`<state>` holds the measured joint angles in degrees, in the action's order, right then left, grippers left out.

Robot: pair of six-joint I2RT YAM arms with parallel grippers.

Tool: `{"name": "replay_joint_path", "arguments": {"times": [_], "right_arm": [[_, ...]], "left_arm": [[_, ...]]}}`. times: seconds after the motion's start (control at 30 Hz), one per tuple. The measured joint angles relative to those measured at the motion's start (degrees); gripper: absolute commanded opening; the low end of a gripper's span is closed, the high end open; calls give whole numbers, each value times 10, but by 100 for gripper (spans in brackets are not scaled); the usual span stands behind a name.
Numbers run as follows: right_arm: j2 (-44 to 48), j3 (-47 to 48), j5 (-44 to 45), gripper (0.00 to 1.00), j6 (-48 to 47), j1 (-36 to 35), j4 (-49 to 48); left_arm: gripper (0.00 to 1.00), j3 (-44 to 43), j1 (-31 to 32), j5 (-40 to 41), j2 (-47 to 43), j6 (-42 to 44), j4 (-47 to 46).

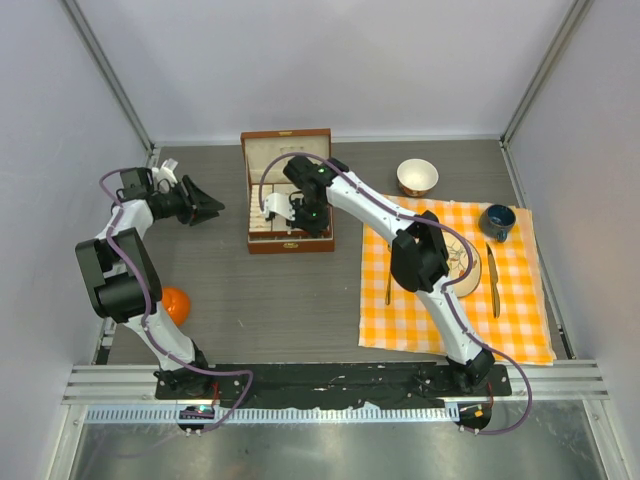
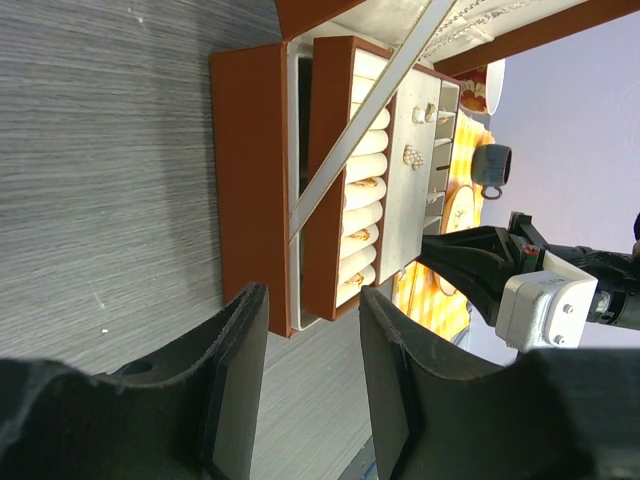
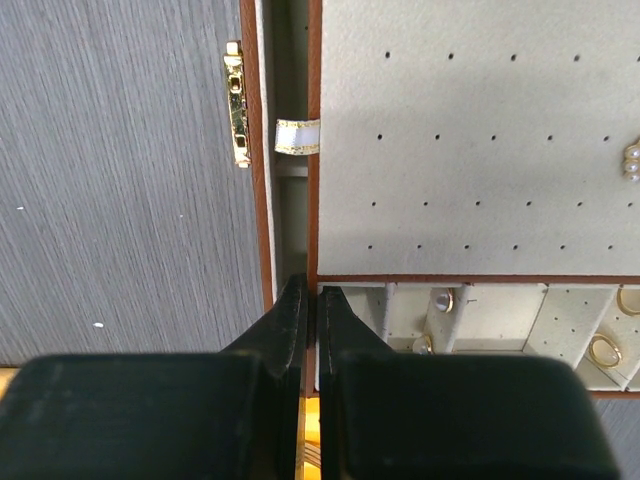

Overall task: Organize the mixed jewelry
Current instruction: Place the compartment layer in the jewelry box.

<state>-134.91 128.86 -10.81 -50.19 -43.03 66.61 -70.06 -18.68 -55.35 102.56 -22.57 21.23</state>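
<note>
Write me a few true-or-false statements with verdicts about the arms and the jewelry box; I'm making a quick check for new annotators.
1. The left gripper is open, with nothing between its fingers. True.
2. A blue cup stands on the checkered cloth. True.
3. The right gripper hovers over the checkered cloth. False: it is at the jewelry box, shut.
4. The jewelry box is closed. False: its lid stands open.
5. A ring lies in one small compartment of the box. True.

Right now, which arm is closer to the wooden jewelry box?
The right. The right end effector sits shut at the box's tray edge; the left end effector hangs open off to the box's left, apart from it.
</note>
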Motion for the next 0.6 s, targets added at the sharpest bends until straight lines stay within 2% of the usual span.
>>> {"name": "replay_joint_path", "arguments": {"times": [0.6], "right_arm": [[10, -10, 1, 1, 0, -5, 8]], "left_arm": [[45, 0, -2, -3, 0, -11, -3]]}}
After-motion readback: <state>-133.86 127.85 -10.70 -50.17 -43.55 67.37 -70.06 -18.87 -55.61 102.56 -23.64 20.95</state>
